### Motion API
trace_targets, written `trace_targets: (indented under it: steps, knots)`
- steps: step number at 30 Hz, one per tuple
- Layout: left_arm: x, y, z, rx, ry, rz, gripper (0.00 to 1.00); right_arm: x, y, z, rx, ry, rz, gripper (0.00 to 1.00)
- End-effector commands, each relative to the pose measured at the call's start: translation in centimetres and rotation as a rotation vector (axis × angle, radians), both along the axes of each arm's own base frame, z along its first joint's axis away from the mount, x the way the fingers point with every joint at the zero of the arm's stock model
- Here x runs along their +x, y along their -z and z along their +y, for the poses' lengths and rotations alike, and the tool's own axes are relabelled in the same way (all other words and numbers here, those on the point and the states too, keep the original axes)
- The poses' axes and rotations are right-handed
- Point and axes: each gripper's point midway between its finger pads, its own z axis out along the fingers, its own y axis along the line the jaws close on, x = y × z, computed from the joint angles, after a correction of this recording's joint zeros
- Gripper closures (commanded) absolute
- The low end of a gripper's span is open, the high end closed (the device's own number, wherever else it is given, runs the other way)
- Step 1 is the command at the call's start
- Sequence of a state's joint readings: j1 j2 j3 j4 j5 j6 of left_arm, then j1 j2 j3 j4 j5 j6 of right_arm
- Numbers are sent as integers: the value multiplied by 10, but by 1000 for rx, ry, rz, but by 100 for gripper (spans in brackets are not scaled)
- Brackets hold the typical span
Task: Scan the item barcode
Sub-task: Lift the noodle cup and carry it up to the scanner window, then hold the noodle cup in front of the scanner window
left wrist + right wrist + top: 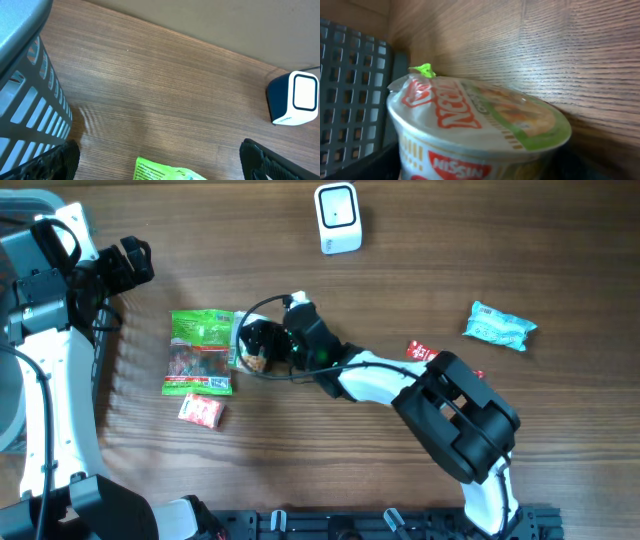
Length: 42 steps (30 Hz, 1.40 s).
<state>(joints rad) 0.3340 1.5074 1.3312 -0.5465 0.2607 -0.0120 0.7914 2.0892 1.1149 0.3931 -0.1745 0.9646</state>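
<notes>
Centrally on the tabletop (300, 450), the noodle cup (470, 125) sits just right of the green packet (202, 345), well below the white scanner (337, 218) at the far edge. The right hand (250, 346) reaches in from the right with its jaws spread wide on either side of the cup; whether they press on it cannot be told. In the right wrist view the cup fills the lower frame. Its long axis runs top to bottom of that view, the foil lid end is uppermost and tipped slightly toward the camera, and a corner of the green packet shows beyond the far rim. From overhead the hand hides most of the cup, so its lie on the wood cannot be told. The left hand (162, 162) hovers beside the basket at the far left, jaws fully apart and holding nothing.
</notes>
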Motion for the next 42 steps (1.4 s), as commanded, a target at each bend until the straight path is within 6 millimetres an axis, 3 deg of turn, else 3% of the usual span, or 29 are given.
trace_targets:
  steps: [1, 7, 11, 12, 14, 18, 21, 23, 24, 28, 30, 32, 37, 42]
  knots:
    - [2, -6, 1, 2, 7, -16, 0, 4, 5, 0, -41, 56, -29, 7]
    - [2, -6, 1, 2, 7, -16, 0, 1, 4, 3, -30, 28, -23, 27]
    - [2, -6, 1, 1, 7, -16, 0, 2, -10, 5, -26, -16, -78, 32]
    - [2, -6, 1, 2, 7, -16, 0, 3, -19, 6, -32, -35, -116, 34]
    - [2, -6, 1, 1, 7, -16, 0, 4, -57, 6, -48, -92, -246, 34]
    - [2, -6, 1, 2, 7, -16, 0, -6, -99, -7, -180, -223, -437, 33]
    - [2, -6, 1, 2, 7, -16, 0, -15, -129, -39, -330, -277, -518, 35]
    - [2, -6, 1, 2, 7, -16, 0, -14, -161, -67, -438, -313, -537, 35]
    - [2, -6, 1, 2, 7, -16, 0, -13, -166, -71, -460, -320, -537, 36]
    - [2, -6, 1, 1, 7, -16, 0, 3, -230, -100, -617, -334, -585, 36]
    - [2, -6, 1, 2, 7, -16, 0, 14, -250, -111, -691, -300, -648, 36]
    - [2, -6, 1, 2, 7, -16, 0, 22, -251, -117, -754, -284, -681, 36]
    - [2, -6, 1, 1, 7, -16, 0, 60, -217, -128, -1021, -280, -725, 36]
    - [2, -6, 1, 2, 7, -16, 0, 114, -193, -134, -1314, -195, -824, 39]
